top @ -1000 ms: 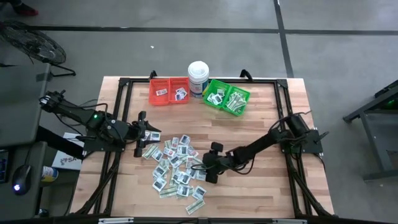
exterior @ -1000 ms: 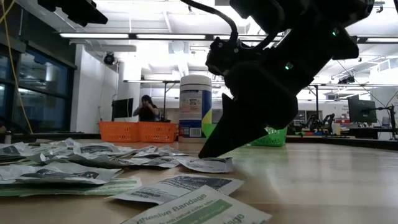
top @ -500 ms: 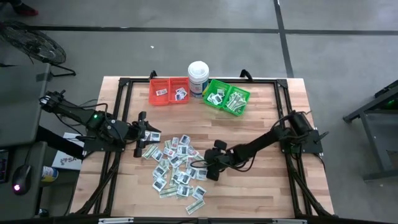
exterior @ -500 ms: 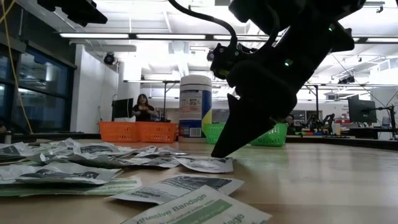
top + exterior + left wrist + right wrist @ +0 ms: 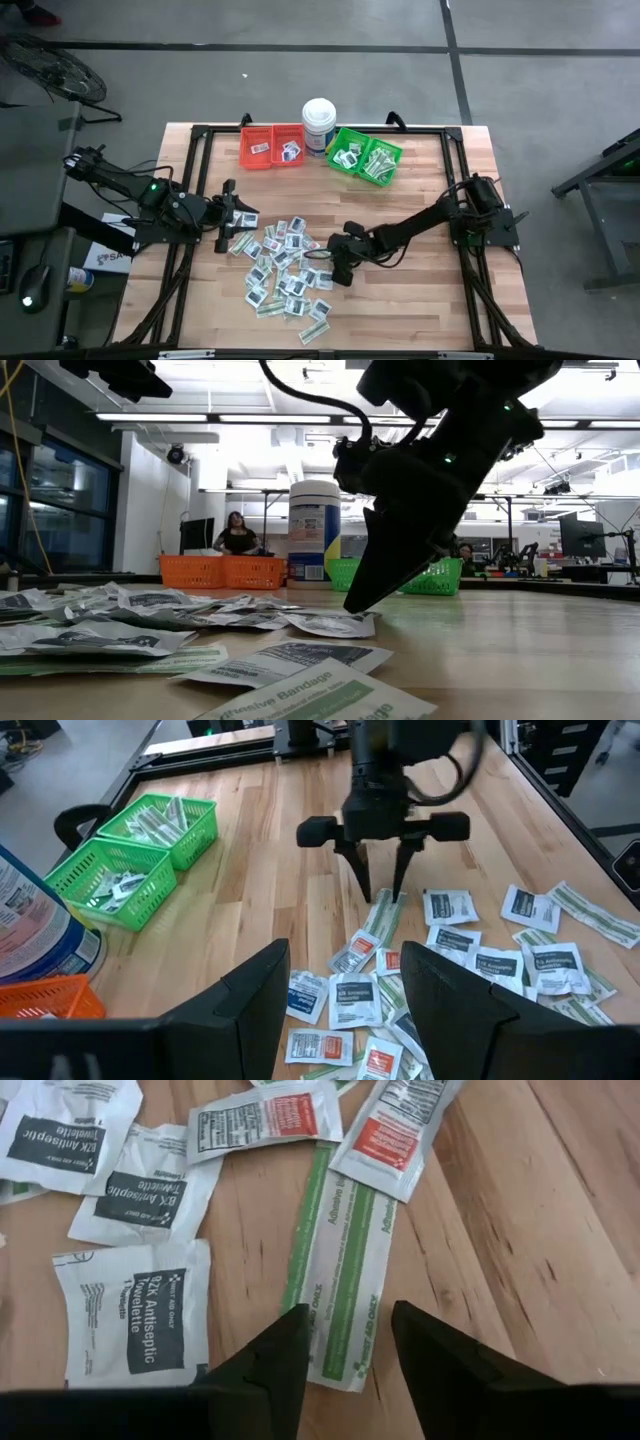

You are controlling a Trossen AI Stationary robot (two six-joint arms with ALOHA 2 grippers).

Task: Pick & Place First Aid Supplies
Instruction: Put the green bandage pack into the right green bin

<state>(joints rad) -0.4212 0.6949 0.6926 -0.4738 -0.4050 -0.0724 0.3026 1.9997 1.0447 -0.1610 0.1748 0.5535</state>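
Note:
The first aid supplies (image 5: 285, 270) lie as a loose heap of small flat packets on the middle of the wooden table. At the heap's right edge lies a green-and-white bandage strip (image 5: 340, 1270), flat on the wood. My right gripper (image 5: 336, 277) points steeply down over the strip's end (image 5: 385, 912). It is open, one finger on each side of the strip, tips low over the table (image 5: 352, 605). My left gripper (image 5: 345, 1010) waits open at the heap's left, above the table. My right gripper comes from above, slanting from the table's right. Its fingertips (image 5: 285, 1345) stand by the two long edges of the strip's near end (image 5: 335, 1365), the fingers across the strip. The strip lies flat on the table. I cannot tell whether the fingers touch it.
At the far edge stand a red bin (image 5: 272, 147), a tall white tub (image 5: 318, 125) and a green bin (image 5: 365, 157), both bins with packets inside. Square white packets (image 5: 135, 1325) lie close beside the strip. Bare wood (image 5: 420, 290) lies right of the heap.
My right gripper has tipped to point more steeply down and rolled a little, its tips staying low at the heap's right edge. The packets have kept still.

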